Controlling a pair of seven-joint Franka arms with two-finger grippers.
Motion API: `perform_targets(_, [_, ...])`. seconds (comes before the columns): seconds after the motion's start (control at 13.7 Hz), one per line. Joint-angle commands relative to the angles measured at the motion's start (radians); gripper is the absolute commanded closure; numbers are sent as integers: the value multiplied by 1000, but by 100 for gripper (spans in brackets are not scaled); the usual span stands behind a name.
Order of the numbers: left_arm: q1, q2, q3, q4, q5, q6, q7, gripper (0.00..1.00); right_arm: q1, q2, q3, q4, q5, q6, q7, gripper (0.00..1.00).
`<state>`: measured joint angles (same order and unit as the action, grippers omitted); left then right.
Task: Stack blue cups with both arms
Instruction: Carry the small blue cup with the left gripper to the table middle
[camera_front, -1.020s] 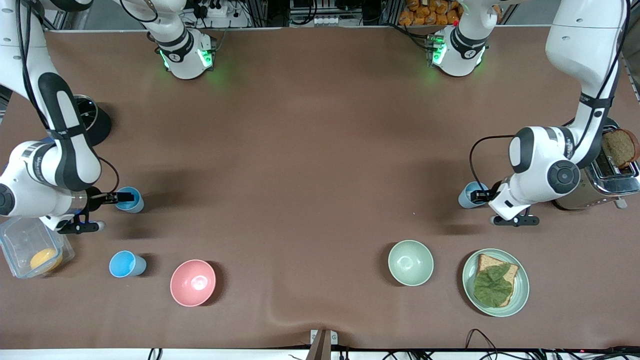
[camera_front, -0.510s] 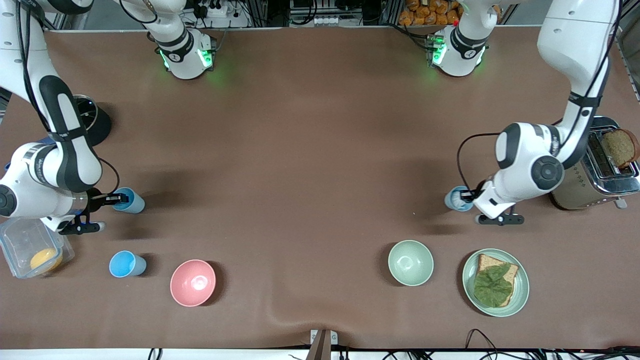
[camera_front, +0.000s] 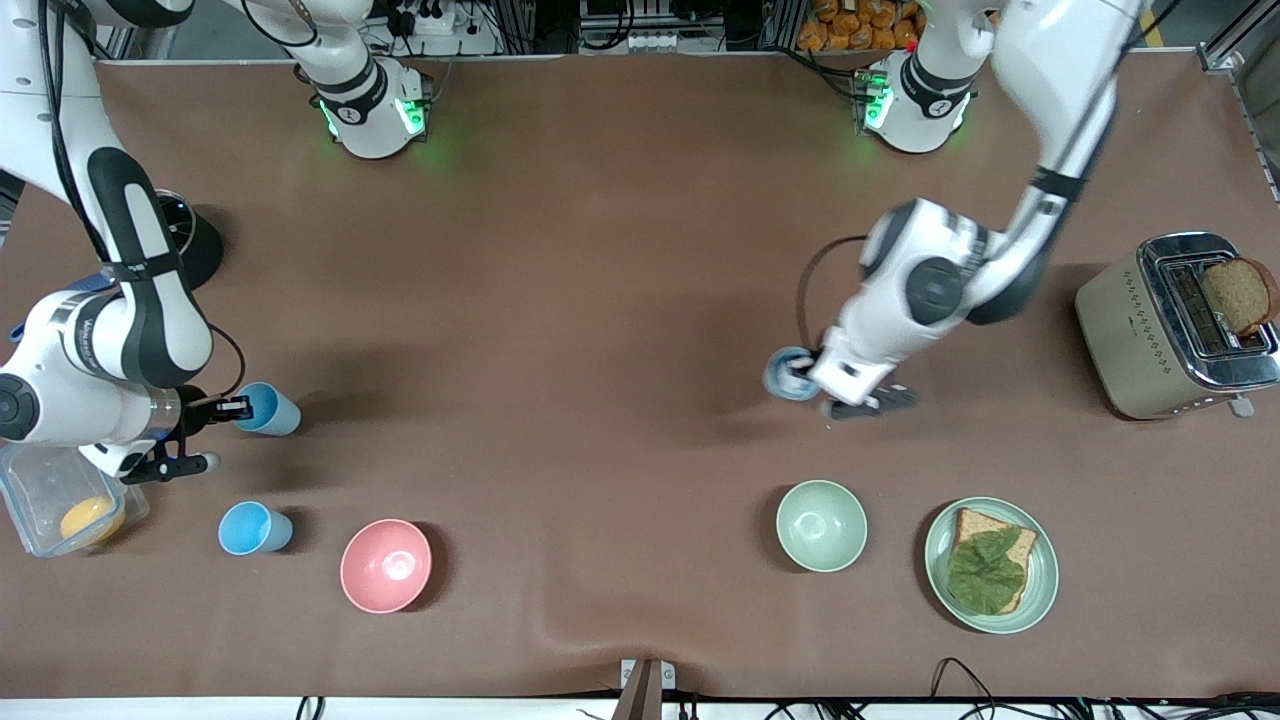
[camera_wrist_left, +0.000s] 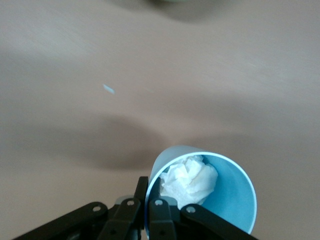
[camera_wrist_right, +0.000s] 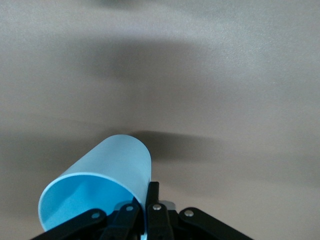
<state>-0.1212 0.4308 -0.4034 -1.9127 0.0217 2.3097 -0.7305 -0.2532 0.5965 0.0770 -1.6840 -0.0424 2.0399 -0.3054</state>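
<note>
My left gripper (camera_front: 808, 380) is shut on the rim of a blue cup (camera_front: 788, 372) and holds it above the table's middle, over a spot farther from the front camera than the pale green bowl. In the left wrist view the gripper (camera_wrist_left: 149, 186) pinches the cup's (camera_wrist_left: 227, 197) wall, and a crumpled white tissue (camera_wrist_left: 191, 179) lies inside. My right gripper (camera_front: 236, 406) is shut on the rim of a second blue cup (camera_front: 270, 409), tilted, at the right arm's end. It also shows in the right wrist view (camera_wrist_right: 110, 162), pinched by the gripper (camera_wrist_right: 146, 197). A third blue cup (camera_front: 254, 528) stands on the table near the pink bowl.
A pink bowl (camera_front: 386, 565), a pale green bowl (camera_front: 821, 525) and a green plate (camera_front: 1040, 590) with bread and lettuce lie near the front edge. A toaster (camera_front: 1130, 330) with bread stands at the left arm's end. A clear container (camera_front: 40, 480) and a black object (camera_front: 195, 245) lie at the right arm's end.
My left arm has swung away from the toaster toward the table's middle, carrying its blue cup. My right gripper has shifted slightly with its cup.
</note>
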Motion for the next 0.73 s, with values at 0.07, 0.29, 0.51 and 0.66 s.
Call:
perform_targets(0.07, [-220,139,17,173,17,-3,-332,100,0,-12,4,1,-19,-15,-7,100])
perform_targets(0.29, [-320,203,28,234,30,7,-456,100,8,-14,4,1,-19,-17,-4,100])
perform_targets(0.51, [-411,230,58,242,84,31,-556,100,9,-18,4,1,-19,-23,-3,100])
perform_targets(0.66, [-434,253,58,242,118,72,-607,100,9,-21,4,1,-19,-27,-1,100])
